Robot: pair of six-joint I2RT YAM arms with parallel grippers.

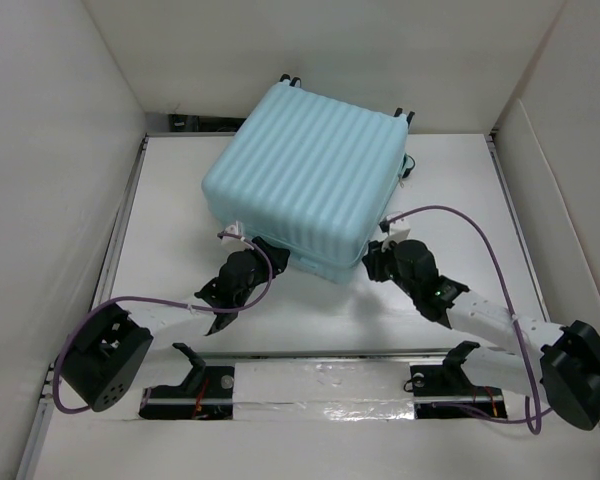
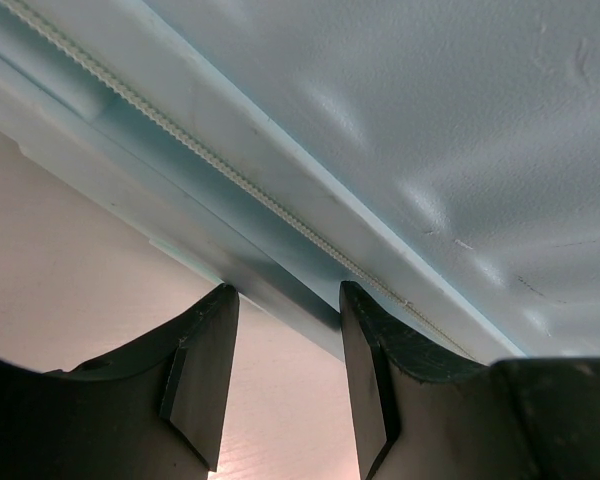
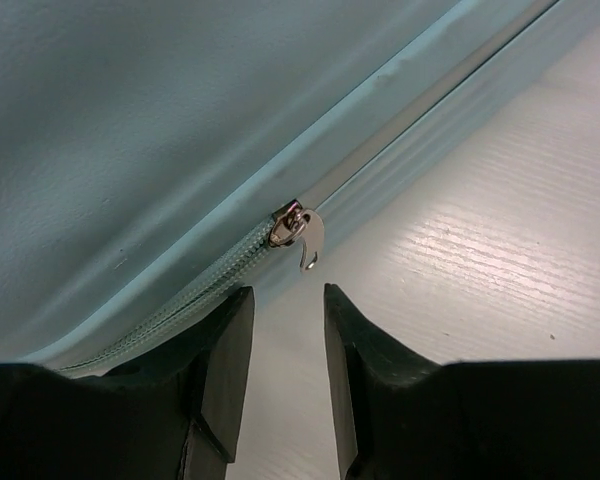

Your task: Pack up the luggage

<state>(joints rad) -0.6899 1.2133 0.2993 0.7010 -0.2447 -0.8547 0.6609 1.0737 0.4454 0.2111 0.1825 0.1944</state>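
From above, the closed luggage [image 1: 300, 170] lay far back on the tabletop [image 1: 460, 190], with the left claw [image 1: 248, 243] and right claw [image 1: 378, 252] at its near edge. Left wrist: jaws half parted at the seam, gripping nothing. Right wrist: jaws half parted and empty, the zipper pull [image 3: 302, 238] just beyond.

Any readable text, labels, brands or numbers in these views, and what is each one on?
None can be read. The luggage shows only a plain ribbed shell with no logo or tag. The zipper pull is bare metal with no marking that can be made out. The table carries no print.
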